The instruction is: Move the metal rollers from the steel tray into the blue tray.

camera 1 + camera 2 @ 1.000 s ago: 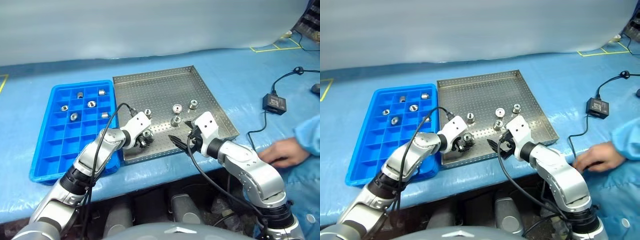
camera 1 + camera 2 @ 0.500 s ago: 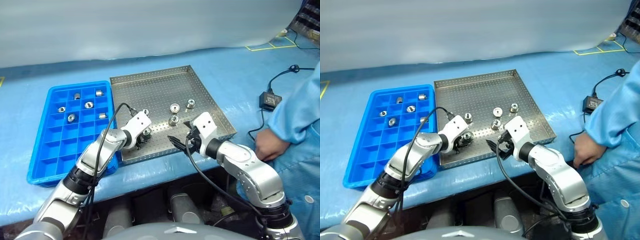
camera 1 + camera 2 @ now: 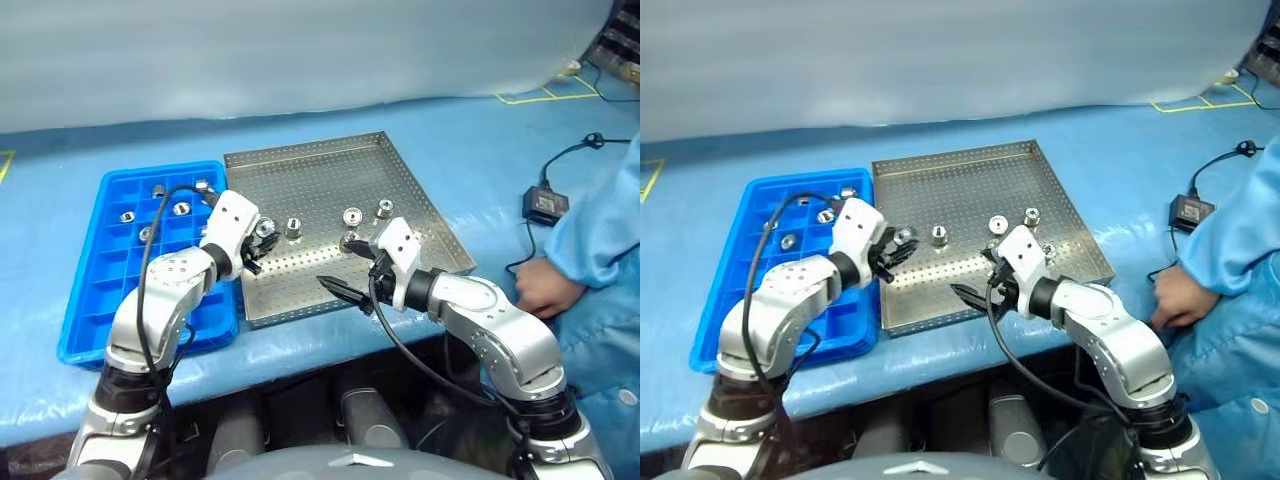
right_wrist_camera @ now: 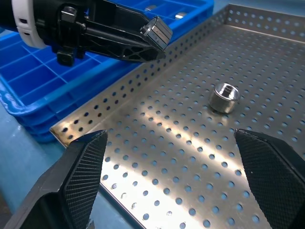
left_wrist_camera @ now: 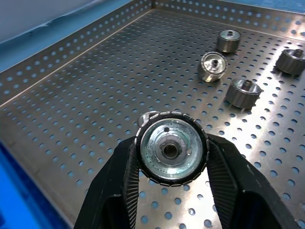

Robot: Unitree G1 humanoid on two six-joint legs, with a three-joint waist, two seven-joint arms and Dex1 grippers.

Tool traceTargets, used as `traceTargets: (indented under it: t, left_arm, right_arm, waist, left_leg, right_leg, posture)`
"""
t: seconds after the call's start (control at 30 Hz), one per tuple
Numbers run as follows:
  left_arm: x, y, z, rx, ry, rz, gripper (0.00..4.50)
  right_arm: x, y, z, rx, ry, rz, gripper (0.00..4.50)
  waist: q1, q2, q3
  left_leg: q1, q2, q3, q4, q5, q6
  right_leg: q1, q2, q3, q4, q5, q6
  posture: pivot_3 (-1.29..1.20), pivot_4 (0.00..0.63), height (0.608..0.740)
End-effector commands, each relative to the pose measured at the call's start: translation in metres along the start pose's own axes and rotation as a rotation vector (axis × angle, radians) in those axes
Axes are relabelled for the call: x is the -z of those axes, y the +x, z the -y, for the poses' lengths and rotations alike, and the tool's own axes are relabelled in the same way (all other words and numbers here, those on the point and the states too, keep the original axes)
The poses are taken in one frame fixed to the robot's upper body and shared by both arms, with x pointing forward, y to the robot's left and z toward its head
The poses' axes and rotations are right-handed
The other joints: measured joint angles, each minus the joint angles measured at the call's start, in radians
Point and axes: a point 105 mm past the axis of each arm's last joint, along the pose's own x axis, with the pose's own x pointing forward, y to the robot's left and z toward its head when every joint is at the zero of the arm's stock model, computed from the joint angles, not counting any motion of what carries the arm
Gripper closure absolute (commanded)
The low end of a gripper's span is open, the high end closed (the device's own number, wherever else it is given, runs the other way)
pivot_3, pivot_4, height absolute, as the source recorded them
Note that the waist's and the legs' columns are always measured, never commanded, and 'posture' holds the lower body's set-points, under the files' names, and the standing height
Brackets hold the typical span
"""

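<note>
Roller (image 5: pixel 171 149) in left gripper (image 5: pixel 172 164), bore facing wrist camera.

Silver arms, black ribbed tools (image 5: pixel 172 191)

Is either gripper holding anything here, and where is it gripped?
The left gripper holds one metal roller, its fingers pinching the ribbed rim on opposite sides. The right gripper is open and empty.

Surface (image 3: pixel 470 140) covered in blue sheeting. Steel tray (image 3: pixel 300 160) lies on it; blue tray (image 3: pixel 90 300) touching its left side. Black adapter (image 3: pixel 545 204) with cable, well right of steel tray.
</note>
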Motion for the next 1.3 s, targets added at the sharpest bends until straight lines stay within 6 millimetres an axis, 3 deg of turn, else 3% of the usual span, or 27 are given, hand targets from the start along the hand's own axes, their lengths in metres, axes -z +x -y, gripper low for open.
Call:
traceTargets:
  t: [0.03,0.2,0.33,0.73,0.9,0.97,1.1,1.2,1.3]
  left_arm:
    - [-0.003,-0.025,-0.041,-0.302,-0.048,0.019,2.74]
    - [0.018,-0.05,-0.085,-0.672,-0.163,-0.027,2.74]
    - [0.03,-0.055,-0.098,-0.796,-0.22,-0.045,2.74]
    - [0.039,-0.03,-0.111,-0.811,-0.264,-0.044,2.74]
    - [0.035,-0.027,-0.107,-0.81,-0.264,-0.033,1.09]
    - [0.026,-0.025,-0.104,-0.789,-0.278,0.02,1.09]
    - [-0.013,-0.014,-0.086,-0.634,-0.312,0.22,1.09]
    - [-0.048,0.01,-0.038,-0.257,-0.275,0.314,1.09]
    - [-0.053,0.032,0.014,0.082,-0.132,0.233,1.09]
  right_arm:
    - [-0.014,0.003,-0.009,-0.081,-0.007,0.066,0.0]
    - [-0.012,0.008,-0.005,-0.091,-0.007,0.046,0.0]
    - [-0.013,0.011,-0.004,-0.092,-0.012,0.043,0.0]
    - [-0.009,0.005,0.002,-0.034,-0.022,0.03,0.0]
    - [-0.011,0.002,0.004,-0.009,-0.028,0.039,0.0]
    - [-0.011,0.001,0.005,0.002,-0.028,0.042,0.0]
    - [-0.009,0.001,0.009,0.036,-0.034,0.033,0.0]
    - [-0.006,0.001,0.014,0.077,-0.04,0.008,0.0]
    - [-0.003,0.001,0.014,0.096,-0.047,-0.005,0.0]
  waist:
    - [0.03,-0.001,0.0]
    - [0.097,-0.004,0.002]
    - [0.136,-0.006,0.001]
    - [0.143,-0.01,0.002]
    - [0.135,-0.01,0.002]
    - [0.135,-0.01,0.002]
    - [0.137,-0.011,0.002]
    - [0.137,-0.011,0.002]
    - [0.129,-0.011,0.002]
  left_leg:
    - [0.0,0.0,0.0,0.0,0.0,0.0]
    - [-0.001,0.0,0.0,0.001,0.0,0.0]
    - [-0.001,0.0,0.0,0.002,0.0,0.0]
    - [-0.003,0.0,0.0,0.002,0.0,0.0]
    - [-0.003,0.0,0.0,0.002,0.0,0.0]
    - [-0.003,0.0,0.001,0.002,0.0,0.0]
    - [-0.004,0.0,0.0,0.003,0.0,0.0]
    - [-0.006,0.0,0.001,0.004,0.0,-0.001]
    - [-0.006,-0.001,0.001,0.005,-0.001,0.0]
  right_leg:
    - [0.0,0.0,0.0,0.0,0.0,0.0]
    - [0.0,0.0,0.0,-0.001,0.0,0.0]
    - [0.002,-0.001,-0.001,-0.002,0.0,0.0]
    - [0.001,-0.002,-0.003,-0.002,0.0,0.0]
    - [0.0,-0.002,-0.003,-0.002,0.0,0.0]
    - [0.0,-0.002,-0.003,-0.002,0.0,0.0]
    - [0.0,-0.002,-0.003,-0.002,0.0,0.0]
    - [-0.001,-0.002,-0.004,-0.002,0.0,0.0]
    - [-0.001,-0.003,-0.004,-0.002,0.0,0.0]
  posture:
    - [0.02,0.15,0.74]
    - [0.08,0.15,0.74]
    - [0.08,0.15,0.74]
    - [0.03,0.15,0.74]
    - [0.01,0.15,0.74]
    - [0.0,0.15,0.74]
    - [-0.02,0.15,0.74]
    - [-0.03,0.15,0.74]
    - [-0.06,0.15,0.74]
